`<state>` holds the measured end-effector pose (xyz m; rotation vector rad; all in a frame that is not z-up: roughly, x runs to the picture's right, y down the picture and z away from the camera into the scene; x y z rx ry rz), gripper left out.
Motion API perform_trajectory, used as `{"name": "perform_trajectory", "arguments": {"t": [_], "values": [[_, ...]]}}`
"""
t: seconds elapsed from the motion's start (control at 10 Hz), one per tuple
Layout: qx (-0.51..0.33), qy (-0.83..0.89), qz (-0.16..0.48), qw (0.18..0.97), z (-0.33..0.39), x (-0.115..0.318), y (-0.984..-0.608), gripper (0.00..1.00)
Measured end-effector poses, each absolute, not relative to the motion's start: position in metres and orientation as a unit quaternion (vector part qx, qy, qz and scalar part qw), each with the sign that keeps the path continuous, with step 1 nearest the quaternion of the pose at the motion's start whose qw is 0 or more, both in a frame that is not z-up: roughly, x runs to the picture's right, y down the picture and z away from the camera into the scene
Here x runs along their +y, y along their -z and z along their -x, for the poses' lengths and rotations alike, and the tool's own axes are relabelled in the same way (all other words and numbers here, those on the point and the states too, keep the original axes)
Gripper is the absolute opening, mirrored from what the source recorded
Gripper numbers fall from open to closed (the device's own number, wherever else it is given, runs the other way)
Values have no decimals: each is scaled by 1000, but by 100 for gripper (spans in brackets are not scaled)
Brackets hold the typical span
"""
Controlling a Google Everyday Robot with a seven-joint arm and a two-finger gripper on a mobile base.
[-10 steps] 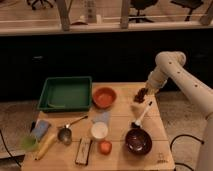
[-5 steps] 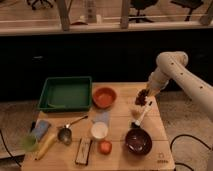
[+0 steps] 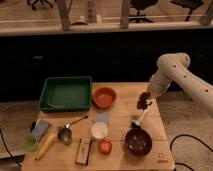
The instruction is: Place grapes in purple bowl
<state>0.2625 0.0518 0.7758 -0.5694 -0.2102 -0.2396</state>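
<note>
A: Where are the grapes (image 3: 144, 100)?

B: Right of centre, pinched in the closed gripper (image 3: 145, 98), lifted off the table (image 3: 120, 150).

A: And the purple bowl (image 3: 138, 141)?

B: Lower right, below them. The carry step's in hand; next, I'd judge, move down-frame over that 1 bowl, then release.

Wooden table (image 3: 120, 152) on speckled floor (image 3: 15, 115), dark wall (image 3: 100, 55) behind, office chairs beyond glass above.
</note>
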Motion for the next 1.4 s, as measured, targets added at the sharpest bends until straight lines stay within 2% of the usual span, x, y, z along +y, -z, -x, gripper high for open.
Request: {"name": "perform_trajectory", "arguments": {"t": [1.4], "values": [[-106, 161, 296, 936, -267, 122, -732, 1]]}}
